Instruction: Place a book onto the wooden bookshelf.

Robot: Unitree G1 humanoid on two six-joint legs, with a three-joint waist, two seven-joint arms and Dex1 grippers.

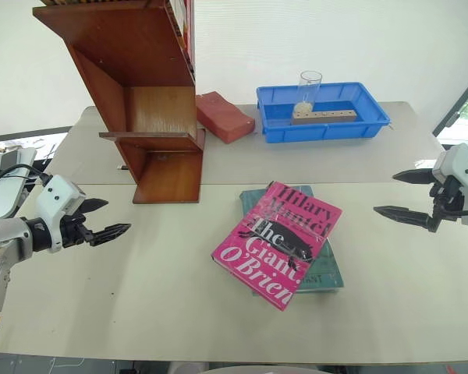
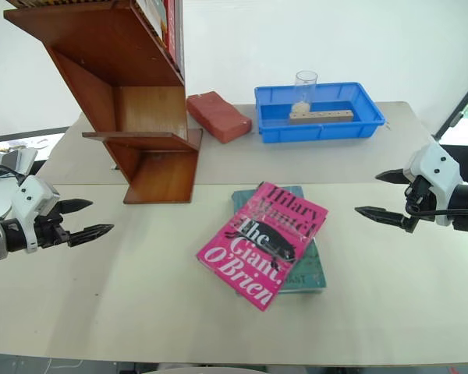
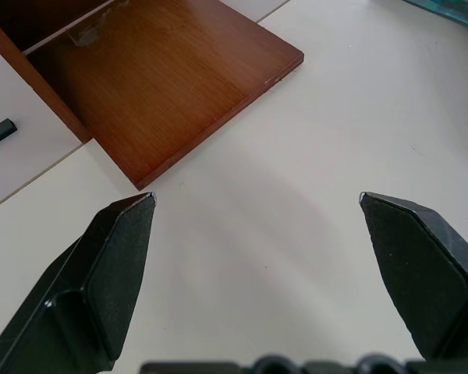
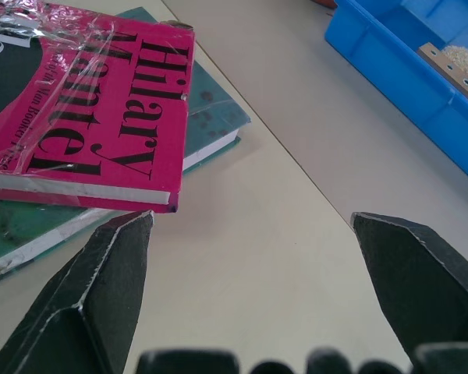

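The left gripper (image 1: 109, 219) hovers at nine o'clock, fingers spread, empty. The bookshelf (image 1: 152, 125) stands at eleven o'clock. The book (image 1: 277, 242) lies mid-table, askew atop a teal book (image 1: 327, 269). The right gripper (image 1: 405, 195) hovers at three o'clock, spread, empty.

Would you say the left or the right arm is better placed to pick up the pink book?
Probably the right gripper: its open fingers point at the pink book, whose edge lies just ahead in its wrist view.
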